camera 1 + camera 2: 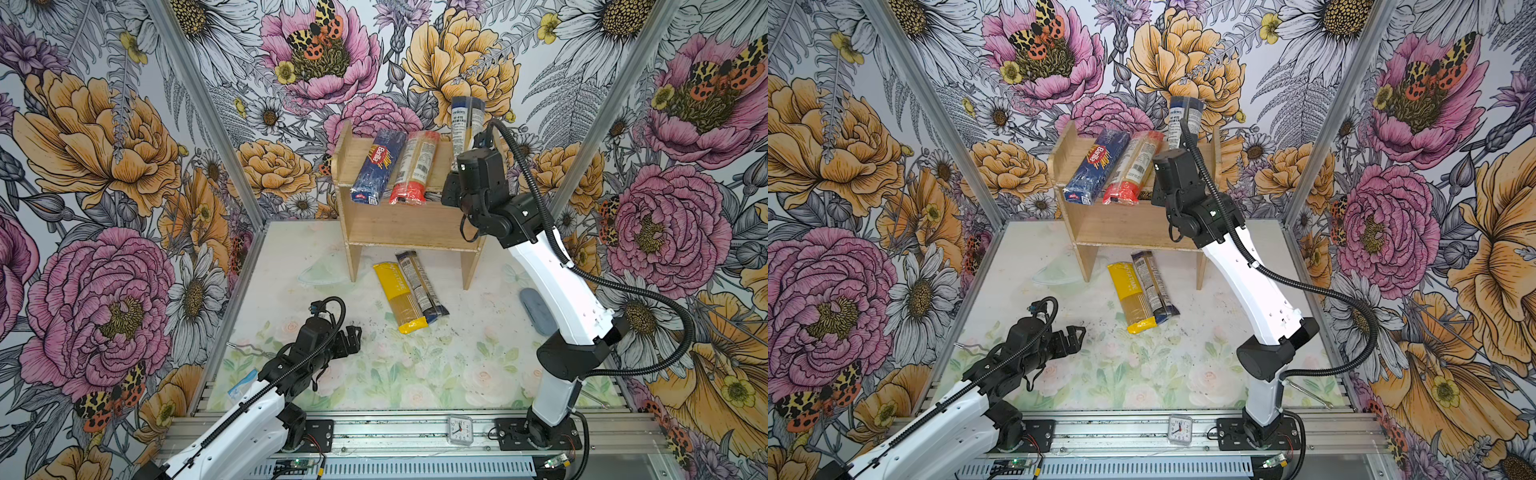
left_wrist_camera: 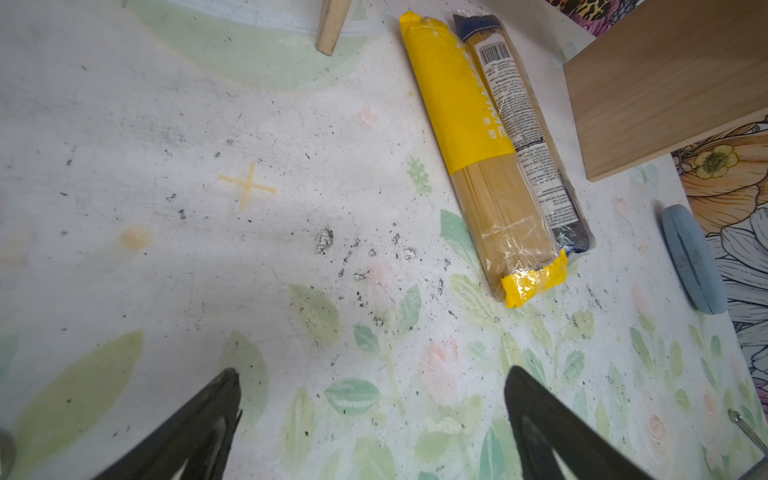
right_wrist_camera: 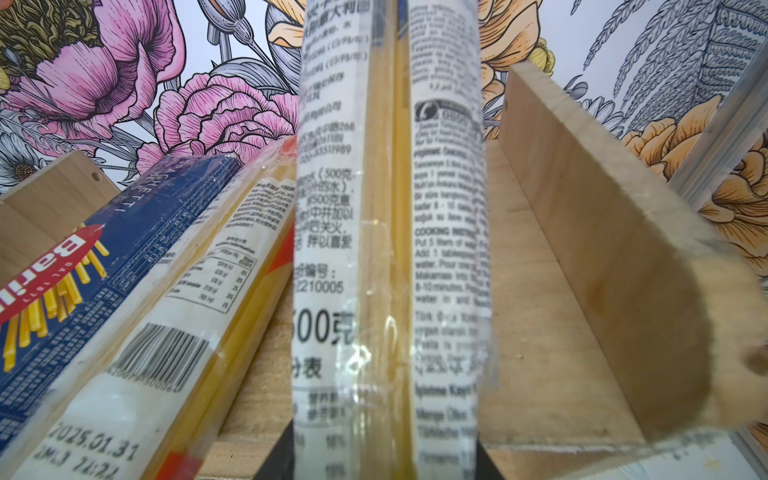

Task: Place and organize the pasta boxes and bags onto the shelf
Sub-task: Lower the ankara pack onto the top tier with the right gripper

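**Third pack poised over the top tier**

The right gripper [image 3: 384, 453] is clamped on the lower part of a grey-labelled bag [image 1: 466, 118]. The bag stands tilted, nearly upright, over the right end of the shelf [image 1: 409, 226] in the upper middle of both top views. On the top tier the Barilla box [image 1: 376, 166] and the red-ended bag [image 1: 411, 166] lie side by side, touching.

The step in hand, I judge, is laying this third pack in the gap between the red-ended bag and the right side panel. The next move calls for tipping the pack down flat alongside the others without catching the panel, and only then parting the jaws.

Two packs wait on the table [image 1: 374, 374] at frame centre, just in front of the shelf legs: the yellow-ended bag [image 1: 397, 295] and a second grey-labelled bag [image 1: 419, 286], touching along their length. The left gripper [image 1: 351, 336] hovers lower left of them, jaws wide apart and empty.

The blue box reads "Barilla" and "SPAGHETTI". The red-ended bag carries a barcode and the date "2025.01.31". The held bag shows "500克", "2210005" and "COOKING INSTR…". The yellow bag's lettering ends in "TIME".
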Action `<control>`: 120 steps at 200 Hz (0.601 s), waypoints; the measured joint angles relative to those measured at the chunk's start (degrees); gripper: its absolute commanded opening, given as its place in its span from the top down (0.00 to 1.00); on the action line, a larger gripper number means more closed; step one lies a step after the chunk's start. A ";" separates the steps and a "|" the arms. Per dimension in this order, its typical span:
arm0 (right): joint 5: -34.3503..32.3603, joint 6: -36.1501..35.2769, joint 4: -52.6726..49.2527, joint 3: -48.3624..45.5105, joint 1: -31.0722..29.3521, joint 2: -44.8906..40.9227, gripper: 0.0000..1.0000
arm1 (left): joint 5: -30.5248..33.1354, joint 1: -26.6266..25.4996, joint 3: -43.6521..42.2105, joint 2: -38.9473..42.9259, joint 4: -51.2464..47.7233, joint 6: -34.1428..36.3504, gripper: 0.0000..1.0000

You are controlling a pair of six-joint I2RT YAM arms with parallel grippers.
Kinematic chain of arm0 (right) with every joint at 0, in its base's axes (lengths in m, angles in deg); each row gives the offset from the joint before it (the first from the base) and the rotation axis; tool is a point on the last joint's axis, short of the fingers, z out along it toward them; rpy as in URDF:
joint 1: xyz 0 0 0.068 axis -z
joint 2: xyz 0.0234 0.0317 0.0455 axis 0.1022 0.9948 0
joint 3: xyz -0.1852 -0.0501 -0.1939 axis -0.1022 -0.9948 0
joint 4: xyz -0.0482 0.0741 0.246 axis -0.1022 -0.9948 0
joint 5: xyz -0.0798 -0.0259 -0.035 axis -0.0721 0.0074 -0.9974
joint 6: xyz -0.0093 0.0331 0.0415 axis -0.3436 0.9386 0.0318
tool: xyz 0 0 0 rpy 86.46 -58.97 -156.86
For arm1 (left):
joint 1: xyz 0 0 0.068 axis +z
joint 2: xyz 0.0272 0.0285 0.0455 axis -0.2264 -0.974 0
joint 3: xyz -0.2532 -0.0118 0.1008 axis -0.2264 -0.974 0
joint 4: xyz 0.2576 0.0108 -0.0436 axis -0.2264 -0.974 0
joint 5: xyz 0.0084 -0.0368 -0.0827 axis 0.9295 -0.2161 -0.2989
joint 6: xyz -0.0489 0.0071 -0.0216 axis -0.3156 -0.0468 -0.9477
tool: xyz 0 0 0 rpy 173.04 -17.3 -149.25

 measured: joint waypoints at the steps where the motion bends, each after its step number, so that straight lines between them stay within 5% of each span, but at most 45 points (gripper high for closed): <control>1: -0.02 0.00 0.02 0.00 0.00 0.00 0.52 | 0.00 0.00 0.00 0.00 0.00 0.00 0.01; 29: -0.52 -0.04 0.68 0.00 0.04 0.00 0.38 | 0.00 -0.11 0.00 0.00 0.00 0.00 0.01; 120: -0.90 -0.72 5.81 0.00 0.04 -1.68 0.38 | 0.02 -0.11 0.00 0.87 -0.92 0.00 0.01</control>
